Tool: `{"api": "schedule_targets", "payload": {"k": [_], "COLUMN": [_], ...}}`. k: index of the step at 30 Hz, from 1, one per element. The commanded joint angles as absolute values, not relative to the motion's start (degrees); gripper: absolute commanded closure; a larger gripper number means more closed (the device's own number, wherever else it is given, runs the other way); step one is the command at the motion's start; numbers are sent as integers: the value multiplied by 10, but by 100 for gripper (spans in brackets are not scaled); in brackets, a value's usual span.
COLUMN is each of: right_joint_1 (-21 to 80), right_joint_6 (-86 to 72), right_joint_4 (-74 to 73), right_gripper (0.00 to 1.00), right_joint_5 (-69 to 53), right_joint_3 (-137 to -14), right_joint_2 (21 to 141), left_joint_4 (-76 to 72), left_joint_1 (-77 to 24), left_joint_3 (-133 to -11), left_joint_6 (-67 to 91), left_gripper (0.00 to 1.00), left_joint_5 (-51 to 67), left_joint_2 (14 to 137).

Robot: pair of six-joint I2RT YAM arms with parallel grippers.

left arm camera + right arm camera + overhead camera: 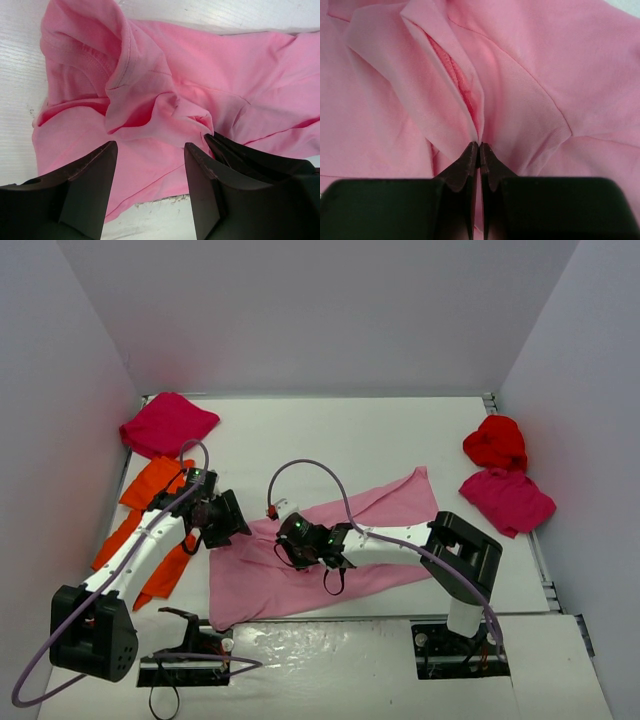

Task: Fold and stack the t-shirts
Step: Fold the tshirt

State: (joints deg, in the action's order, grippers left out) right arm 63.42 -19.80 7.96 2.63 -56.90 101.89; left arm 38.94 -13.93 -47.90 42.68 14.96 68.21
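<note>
A light pink t-shirt (385, 510) lies crumpled and spread across the middle of the table. My right gripper (288, 545) is on its left part. In the right wrist view the right gripper (479, 146) is shut, pinching a raised fold of the pink t-shirt (545, 75). My left gripper (238, 522) hovers at the shirt's left edge. In the left wrist view the left gripper (150, 150) is open over the hem of the pink t-shirt (165, 65), with nothing held. The right gripper's dark fingers (250, 155) show just right of it.
An orange t-shirt (150, 495) lies under the left arm. A magenta t-shirt (168, 423) sits bunched at the back left. A bright red t-shirt (495, 440) and another magenta t-shirt (505, 500) lie at the right edge. Grey walls enclose the white table (340, 435).
</note>
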Motion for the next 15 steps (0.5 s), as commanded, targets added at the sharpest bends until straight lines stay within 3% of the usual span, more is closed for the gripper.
{"api": "schedule_targets", "payload": {"k": [1, 15], "right_joint_1": [631, 659], "right_joint_6": [-196, -222], "right_joint_4": [98, 75], "right_gripper": [100, 100], "right_joint_5": [15, -15], "right_joint_3": [-582, -572], "right_joint_2": [990, 911], "left_joint_4": [383, 353], "left_joint_1": [-144, -154], "left_joint_3": [-494, -501], "left_joint_6": [436, 440], "left_gripper": [48, 48], "left_joint_5": [146, 147], "left_joint_2": [684, 719]}}
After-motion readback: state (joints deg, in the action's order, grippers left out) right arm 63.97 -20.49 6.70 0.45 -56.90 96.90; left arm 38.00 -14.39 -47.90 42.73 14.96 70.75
